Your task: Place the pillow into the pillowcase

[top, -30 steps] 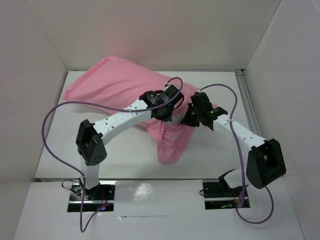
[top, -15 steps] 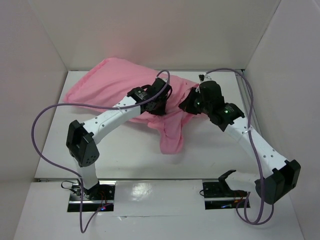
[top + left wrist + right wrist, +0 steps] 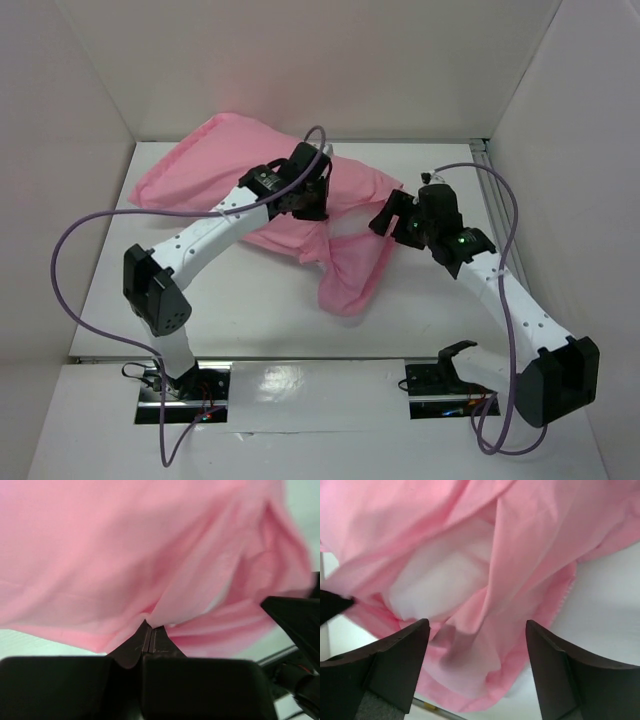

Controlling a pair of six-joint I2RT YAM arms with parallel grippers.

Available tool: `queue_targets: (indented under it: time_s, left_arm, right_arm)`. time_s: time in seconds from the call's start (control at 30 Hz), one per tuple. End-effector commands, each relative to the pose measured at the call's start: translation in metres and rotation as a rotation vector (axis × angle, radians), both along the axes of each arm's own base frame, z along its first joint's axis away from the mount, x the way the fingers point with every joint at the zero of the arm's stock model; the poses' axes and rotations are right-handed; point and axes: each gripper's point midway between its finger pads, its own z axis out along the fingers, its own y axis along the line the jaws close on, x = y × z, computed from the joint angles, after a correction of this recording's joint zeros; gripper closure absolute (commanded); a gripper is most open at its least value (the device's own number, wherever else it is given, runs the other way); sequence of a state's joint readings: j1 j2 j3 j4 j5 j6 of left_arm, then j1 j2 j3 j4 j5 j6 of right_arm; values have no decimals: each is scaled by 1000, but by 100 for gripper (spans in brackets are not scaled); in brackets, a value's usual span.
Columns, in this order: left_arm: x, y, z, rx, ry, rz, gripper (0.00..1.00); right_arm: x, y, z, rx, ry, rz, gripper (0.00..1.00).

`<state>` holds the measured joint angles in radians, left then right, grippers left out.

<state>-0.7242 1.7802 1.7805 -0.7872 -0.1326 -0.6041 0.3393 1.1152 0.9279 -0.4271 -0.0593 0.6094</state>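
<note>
The pink pillowcase (image 3: 215, 160) lies bulging across the back of the table, its loose mouth end (image 3: 352, 280) trailing toward the front. The white pillow (image 3: 440, 580) shows only inside the mouth in the right wrist view and from above. My left gripper (image 3: 306, 205) is shut on a fold of the pillowcase (image 3: 125, 545), its fingertips (image 3: 150, 628) pinched together on the cloth. My right gripper (image 3: 386, 222) hovers at the right side of the mouth. Its jaws (image 3: 477, 630) stand wide apart over the pillowcase (image 3: 545, 540) with nothing between them.
White walls close in the table (image 3: 240, 300) at the back and on both sides. A metal rail (image 3: 497, 205) runs along the table's right edge. Purple cables (image 3: 90, 215) loop from both arms.
My right gripper has opened and let go of the pink cloth, and the loose end has dropped. My left gripper has carried its fold back and up.
</note>
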Motion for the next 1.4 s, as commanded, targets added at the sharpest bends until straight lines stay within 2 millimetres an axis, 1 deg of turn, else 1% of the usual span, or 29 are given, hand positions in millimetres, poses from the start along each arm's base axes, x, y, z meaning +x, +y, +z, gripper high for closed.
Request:
queue_targets:
  time_s: [0.0, 0.03, 0.07, 0.1, 0.13, 0.17, 0.2, 0.27, 0.3, 0.33, 0.4, 0.43, 0.47, 0.53, 0.67, 0.7, 0.77, 0.83, 0.87, 0.9, 0.93, 1.0, 1.1, 1.13, 1.17, 1.23, 1.27, 1.3, 1.37]
  left_arm:
    - [-9, -4, 76, -151, -121, -50, 100]
    - [-13, -4, 82, -165, -129, -57, 100]
    - [-13, -3, 83, -166, -129, -57, 100]
    - [-19, -7, 87, -173, -136, -71, 100]
    - [-22, -10, 87, -174, -135, -82, 100]
    - [-23, -11, 87, -179, -130, -90, 100]
    - [-23, -11, 87, -180, -130, -90, 100]
    - [-29, -17, 88, -192, -119, -104, 100]
    - [-30, -15, 91, -198, -126, -104, 100]
    - [-33, -18, 88, -192, -118, -113, 100]
    - [-33, -18, 88, -192, -118, -113, 100]
    - [-33, -18, 88, -192, -118, -113, 100]
    - [-33, -18, 88, -192, -118, -113, 100]
    - [-34, -17, 84, -186, -111, -112, 100]
    - [-34, -15, 88, -188, -123, -106, 100]
    - [-34, -15, 88, -188, -123, -106, 100]
    - [-37, -18, 88, -188, -122, -115, 100]
    - [-37, -18, 88, -188, -122, -115, 100]
    - [-37, -18, 88, -188, -122, -115, 100]
    - [-37, -18, 88, -188, -122, -115, 100]
    - [-37, -18, 88, -188, -122, -115, 100]
    - [-37, -18, 88, -188, -122, -115, 100]
    - [-35, -17, 88, -184, -126, -108, 100]
    - [-35, -17, 88, -184, -126, -108, 100]
    - [-35, -17, 88, -184, -126, -108, 100]
    - [-35, -17, 88, -184, -126, -108, 100]
    - [-35, -17, 88, -184, -126, -108, 100]
    - [-35, -17, 88, -184, -126, -108, 100]
    - [-35, -17, 88, -184, -126, -108, 100]
  right_arm:
    - [-7, -21, 22, -58, -51, -54, 19]
    - [-6, -27, 23, -69, -46, -76, 24]
    - [-12, -30, 20, -88, -20, -69, 28]
    - [-11, -30, 28, -95, -36, -60, 44]
    - [-11, -27, 33, -92, -46, -52, 50]
    - [-12, -26, 31, -106, -31, -51, 58]
    - [-14, -18, 42, -113, -57, -22, 63]
    - [-15, -17, 45, -152, -57, -33, 61]
    - [-16, -8, 52, -156, -64, -21, 56]
    - [-15, -7, 53, -175, -65, -27, 47]
    - [-11, -9, 53, -222, -65, -68, 42]
    - [-11, -2, 55, -222, -70, -66, 39]
    - [-8, 1, 54, -225, -65, -73, 37]
    - [-4, 7, 52, -223, -69, -65, 40]
    - [5, 13, 17, -246, 39, -69, 40]
    - [5, 16, 13, -246, 53, -59, 40]
    - [7, 14, -3, -262, 95, -70, 40]
    - [8, 15, -7, -259, 107, -77, 46]
    - [7, 14, -11, -264, 115, -77, 61]
    - [8, 13, -10, -270, 112, -83, 73]
    - [8, 11, -6, -262, 100, -101, 85]
    - [11, 8, 8, -259, 71, -120, 100]
    - [14, 8, 41, -228, 0, -130, 100]
    - [12, 9, 53, -208, -29, -114, 100]
    - [16, 13, 71, -174, -84, -105, 100]
    - [10, 16, 90, -134, -128, -80, 100]
    - [13, 16, 102, -121, -167, -78, 100]
    - [13, 18, 109, -108, -179, -71, 100]
    - [11, 9, 107, -143, -164, -103, 100]
